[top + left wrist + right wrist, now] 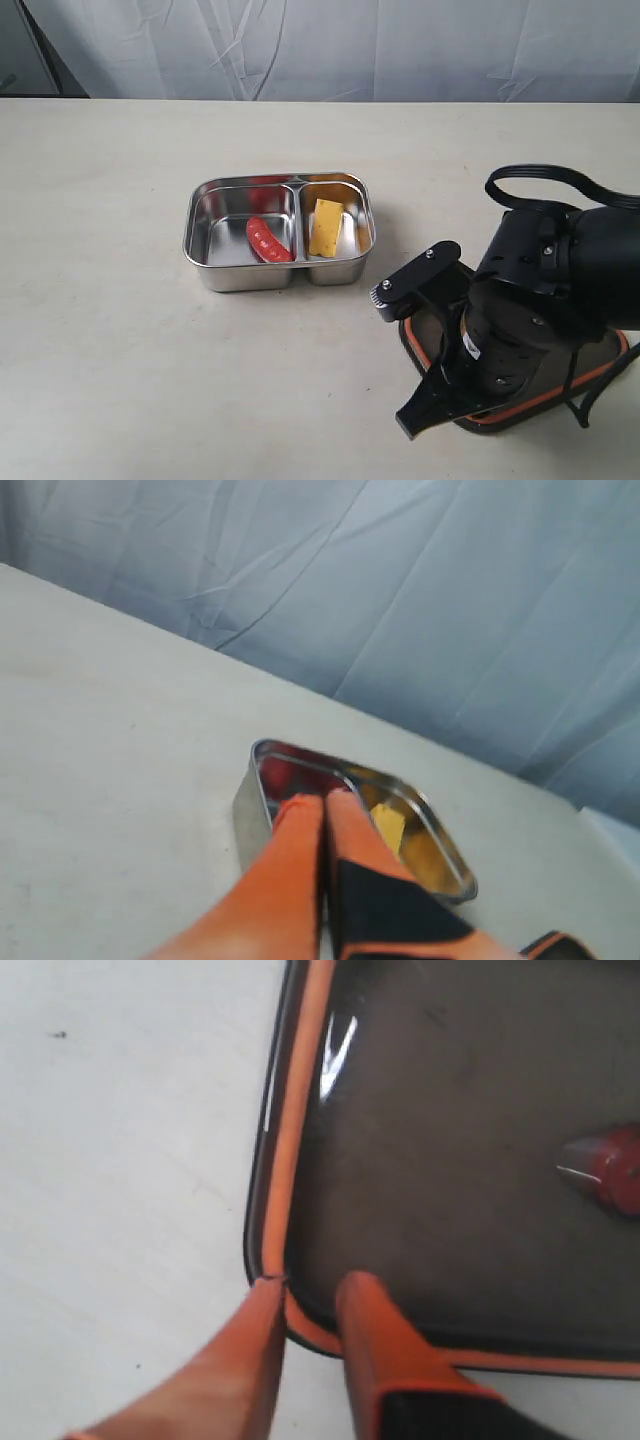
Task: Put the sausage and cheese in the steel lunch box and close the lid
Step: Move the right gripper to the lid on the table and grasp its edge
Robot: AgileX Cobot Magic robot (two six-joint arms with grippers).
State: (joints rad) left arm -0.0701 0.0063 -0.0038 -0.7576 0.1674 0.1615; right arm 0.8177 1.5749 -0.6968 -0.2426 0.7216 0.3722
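Note:
The steel lunch box (192, 236) stands open mid-table. The red sausage (268, 240) lies in its larger compartment and the yellow cheese (326, 227) in the smaller one. The dark lid (602, 371) with its orange rim lies flat on the table to the box's right, mostly under my right arm (540, 300). In the right wrist view my right gripper (315, 1285) has its jaws apart astride a corner of the lid (450, 1140), one finger (262, 1330) at the outer rim, the other over the dark panel. My left gripper (322, 798) is shut on nothing, pointing at the box (245, 790).
A pale curtain (330, 45) hangs behind the table's far edge. A black cable (545, 178) loops above my right arm. The lid's red-orange tab (610, 1168) shows through the panel.

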